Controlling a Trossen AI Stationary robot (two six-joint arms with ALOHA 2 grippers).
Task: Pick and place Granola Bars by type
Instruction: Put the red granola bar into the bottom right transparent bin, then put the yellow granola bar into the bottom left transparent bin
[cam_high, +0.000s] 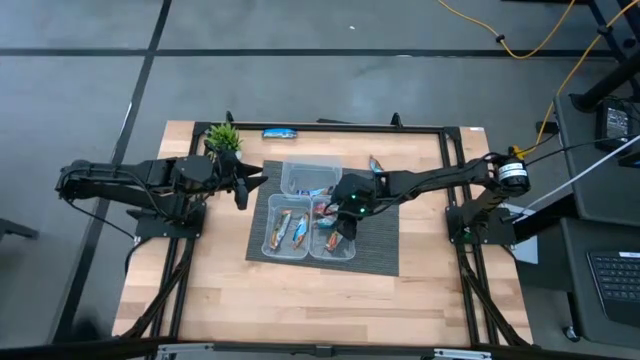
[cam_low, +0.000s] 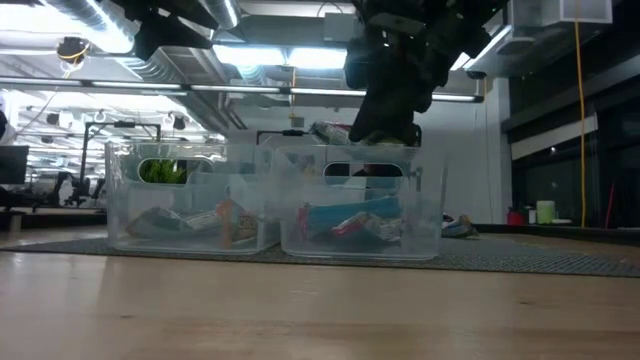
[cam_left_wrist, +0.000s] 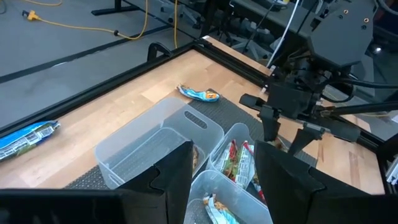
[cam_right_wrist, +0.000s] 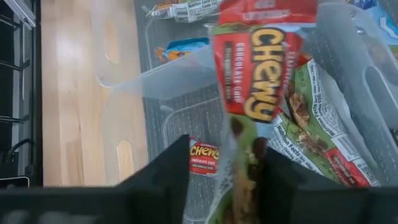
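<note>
- Right gripper (cam_high: 345, 222) over the tub (cam_high: 333, 232) at 5 o'clock of the three-tub cluster; pinching a green-and-red Chewy bar (cam_right_wrist: 249, 93) between its fingers.
- Key relation: bar sticking out sideways from the jaws, long axis across the fingers, above the tub rim. Judged a release step: only a small drop left, no sideways shift needed.
- Same-type bars (cam_right_wrist: 317, 124) already lying in that tub right under the held one, so sorting looks consistent.
- Left gripper (cam_high: 243, 186) parked at 9 o'clock of the tubs, jaws spread, holding nothing; right arm clearly the nearer one.
- Left tub (cam_high: 285, 233) at 7 o'clock holding several bars; tub (cam_high: 305, 175) at 12 o'clock shows the end of a bar in left wrist view.
- Still loose on the table: blue bar (cam_high: 279, 133) at 11 o'clock near the plant (cam_high: 222, 137), another bar (cam_left_wrist: 199, 94) at 1 o'clock just off the mat (cam_high: 385, 250).
- View differences: right wrist view alone shows the pinch and label; high view hides the bar under the wrist; low view shows the gripper above the tub rim but not the grip.
</note>
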